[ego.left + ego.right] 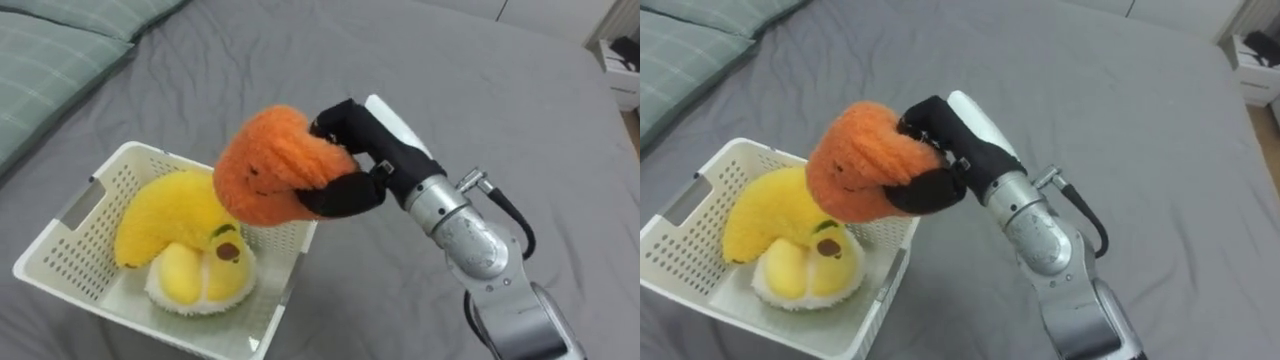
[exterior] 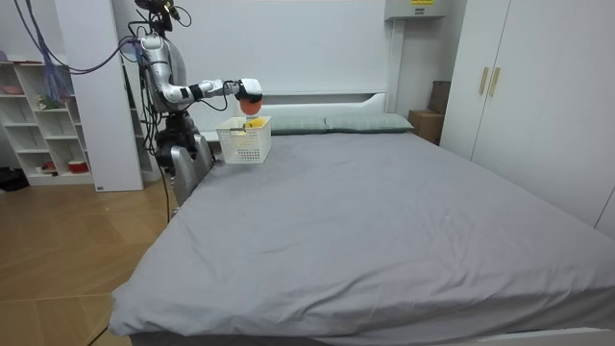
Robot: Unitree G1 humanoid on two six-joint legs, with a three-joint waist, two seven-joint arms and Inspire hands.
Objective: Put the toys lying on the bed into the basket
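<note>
A: Holding anything?
B: Yes. Grips an orange toy (image 1: 262, 165) in the right hand (image 1: 368, 150). Plush, rounded, with a small dark face on the front.
A: Gripped how?
B: With fingers (image 1: 335, 118) curled over the top and the thumb pressed in from below, pinching the plush between them. Dents the fabric where the fingers dig in.
A: And held where?
B: In the air, over the right side of a white basket (image 1: 55, 262). Hangs just above the rim in the room view. Cannot tell from the eye views whether touching anything inside.
A: Anything in the basket?
B: Two toys. A yellow banana (image 1: 160, 210), curved along the far side. Touching it, nearer the front, a round toy (image 1: 195, 275), pale fuzz outside, yellow inside, with the banana's brown tip on top.
A: Resting on what?
B: On a grey bed (image 1: 480, 90), near a checked pillow (image 1: 40, 60) at the upper left.
A: Standing where?
B: At the bedside by the head end, on the room view's left. Upright, with the arm stretched out over the mattress towards the basket. Behind, a white shelf (image 2: 38, 115). Across the room, on the room view's right, a wardrobe (image 2: 519, 86).
</note>
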